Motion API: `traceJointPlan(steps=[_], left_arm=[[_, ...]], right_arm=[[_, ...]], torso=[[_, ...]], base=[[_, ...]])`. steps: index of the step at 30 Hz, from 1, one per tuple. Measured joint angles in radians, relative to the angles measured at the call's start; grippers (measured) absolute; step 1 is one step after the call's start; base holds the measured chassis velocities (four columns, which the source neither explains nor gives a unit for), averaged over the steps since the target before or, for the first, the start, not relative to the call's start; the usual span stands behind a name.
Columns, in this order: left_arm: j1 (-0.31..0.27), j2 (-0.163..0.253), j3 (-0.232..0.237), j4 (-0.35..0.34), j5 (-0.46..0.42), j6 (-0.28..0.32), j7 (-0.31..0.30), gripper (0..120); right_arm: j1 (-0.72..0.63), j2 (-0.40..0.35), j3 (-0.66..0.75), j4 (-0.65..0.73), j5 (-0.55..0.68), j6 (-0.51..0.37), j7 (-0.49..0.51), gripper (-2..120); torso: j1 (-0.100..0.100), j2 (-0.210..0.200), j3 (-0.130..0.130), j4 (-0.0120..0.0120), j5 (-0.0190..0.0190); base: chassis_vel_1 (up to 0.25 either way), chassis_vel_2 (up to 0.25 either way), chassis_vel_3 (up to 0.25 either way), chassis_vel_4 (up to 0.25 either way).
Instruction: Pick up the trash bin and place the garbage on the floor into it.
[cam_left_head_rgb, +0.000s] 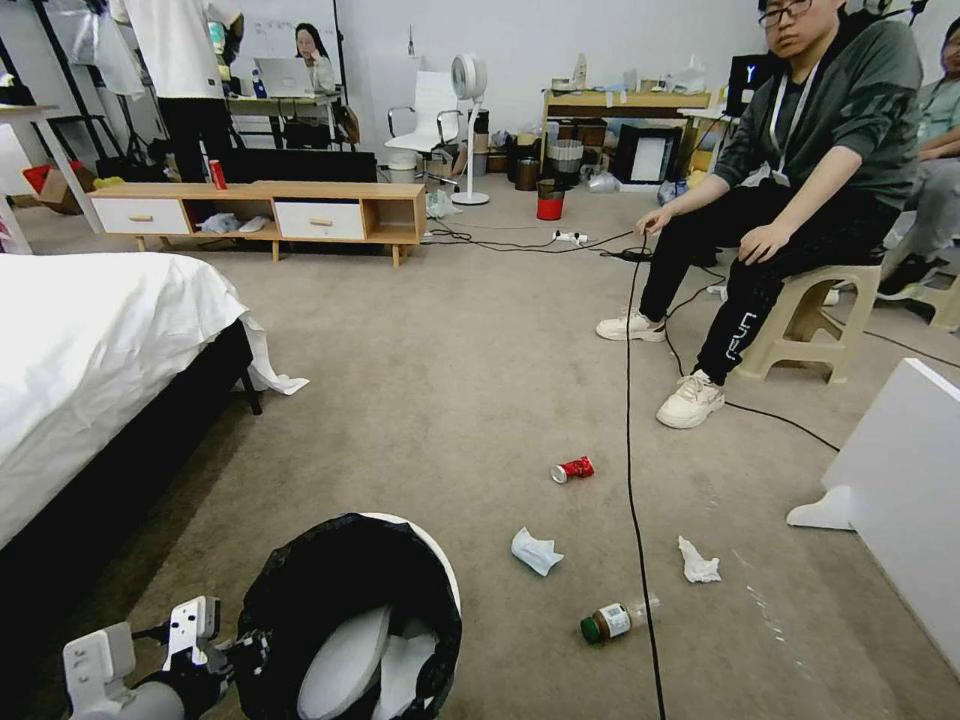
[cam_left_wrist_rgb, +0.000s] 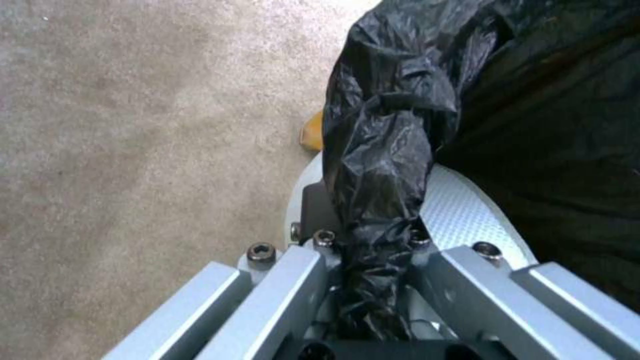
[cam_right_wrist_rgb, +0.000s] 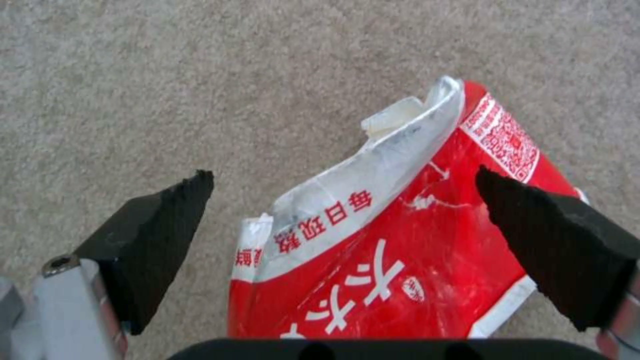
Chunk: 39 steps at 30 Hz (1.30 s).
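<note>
The trash bin (cam_left_head_rgb: 352, 615), white with a black bag over its rim, sits at the near left in the head view. My left gripper (cam_left_head_rgb: 228, 652) is shut on its rim, and the left wrist view shows the bunched black bag (cam_left_wrist_rgb: 377, 200) pinched between the grey fingers (cam_left_wrist_rgb: 293, 280). On the floor (cam_left_head_rgb: 450, 380) ahead lie a crushed red can (cam_left_head_rgb: 573, 469), a white tissue, a light-blue face mask and a green-capped bottle (cam_left_head_rgb: 612, 621). My right gripper (cam_right_wrist_rgb: 343, 174) is open just over the carpet, and a red snack packet (cam_right_wrist_rgb: 400, 240) lies between its black fingertips (cam_right_wrist_rgb: 167, 220).
A black cable (cam_left_head_rgb: 630, 430) runs across the carpet between the litter. A bed (cam_left_head_rgb: 90, 340) stands to the left and a white panel (cam_left_head_rgb: 900, 500) to the right. A person sits on a stool (cam_left_head_rgb: 805, 320) at the far right. A low wooden cabinet (cam_left_head_rgb: 260, 212) lines the back.
</note>
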Motion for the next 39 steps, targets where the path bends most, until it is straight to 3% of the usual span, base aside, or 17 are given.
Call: traceJointPlan(steps=[2,8,10,12,14,20,22,24,25,27,30,39], left_arm=[[-0.002,0.000,0.000,0.000,-0.001,0.000,0.000,1],[-0.005,0.002,0.000,0.002,-0.003,0.000,0.000,1],[-0.006,0.004,0.000,0.003,-0.005,0.000,0.000,1],[-0.007,0.004,0.000,0.003,-0.005,0.000,0.000,1],[-0.008,0.004,0.000,0.003,-0.005,0.000,0.000,1],[-0.009,0.006,0.000,0.004,-0.006,0.000,0.000,1],[-0.010,0.006,0.000,0.004,-0.006,0.000,0.000,1],[-0.010,0.006,0.000,0.004,-0.006,0.000,0.000,1],[-0.011,0.007,0.000,0.004,-0.007,0.000,0.000,1],[-0.011,0.007,0.000,0.004,-0.007,0.000,0.000,1],[-0.011,0.010,0.000,0.004,-0.008,0.000,0.000,1],[-0.009,0.021,0.002,-0.002,-0.014,-0.001,0.001,1]], right_arm=[[0.001,-0.001,0.000,0.000,0.004,-0.006,0.000,100],[-0.008,-0.002,0.006,-0.002,0.008,-0.019,0.006,85],[-0.012,-0.008,0.011,-0.001,0.009,-0.020,0.006,72],[-0.013,-0.008,0.012,0.000,0.009,-0.021,0.006,70],[-0.015,-0.010,0.013,0.006,0.010,-0.025,0.008,57],[-0.021,-0.011,0.017,0.013,0.011,-0.027,0.012,39],[-0.024,-0.013,0.022,0.018,0.011,-0.027,0.013,28],[-0.025,-0.013,0.023,0.019,0.011,-0.028,0.013,26],[-0.028,-0.013,0.026,0.022,0.010,-0.027,0.013,18],[-0.031,-0.012,0.028,0.026,0.010,-0.028,0.013,14],[-0.048,-0.010,0.038,0.038,0.004,-0.028,0.013,0],[-0.095,-0.013,0.080,0.107,-0.013,-0.018,0.009,0]], torso=[[0.000,0.000,0.000,0.0000,0.0000],[0.000,0.000,0.000,0.0000,0.0001],[0.000,0.000,0.000,0.0000,0.0001],[0.000,0.000,0.000,0.0000,0.0000],[0.000,0.000,0.000,0.0000,0.0001],[0.000,0.000,0.000,0.0000,0.0001],[0.000,0.000,0.000,0.0000,0.0001],[0.000,0.000,0.000,0.0000,0.0001],[0.000,0.000,0.000,0.0000,0.0001],[0.000,0.000,0.000,0.0000,0.0001],[0.000,0.000,0.000,0.0000,0.0001],[0.000,0.000,0.000,0.0001,0.0003]], base=[[0.000,0.000,0.000,0.000],[0.000,0.000,0.000,0.000],[0.000,0.000,0.000,0.000],[0.000,0.000,0.000,0.000],[0.000,0.000,0.000,0.000],[0.000,0.000,0.000,0.000],[0.000,0.000,0.000,0.000],[0.000,0.000,0.000,0.000],[0.000,0.000,0.000,0.000],[0.000,0.000,0.000,0.000],[0.000,0.000,0.000,0.000],[0.000,0.000,0.000,0.000]])
